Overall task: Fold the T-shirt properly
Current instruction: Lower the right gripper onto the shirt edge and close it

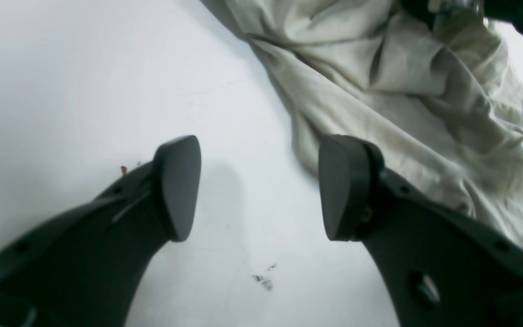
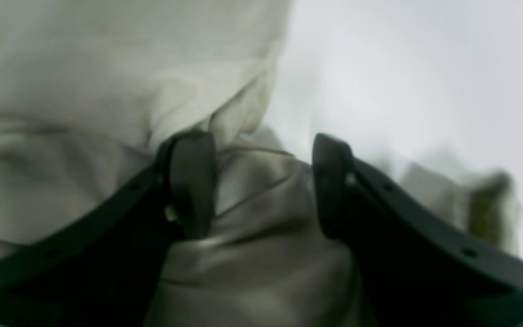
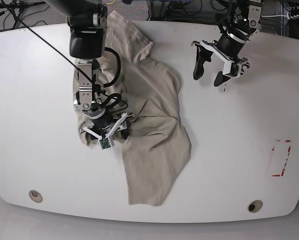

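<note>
One shirt (image 3: 149, 120) lies rumpled on the white table (image 3: 29, 125), running from the upper left of the base view down to lower centre. It looks soft and light, so it will sag and bunch wherever it is lifted; hems and shoulder seams seem the surest places to pinch.

Two arms work here. The right gripper (image 2: 261, 186) presses down at the shirt's left edge, jaws parted around a ridge of cloth, not yet clamped. The left gripper (image 1: 259, 188) hangs over bare table at upper right, jaws wide, holding nothing.
</note>
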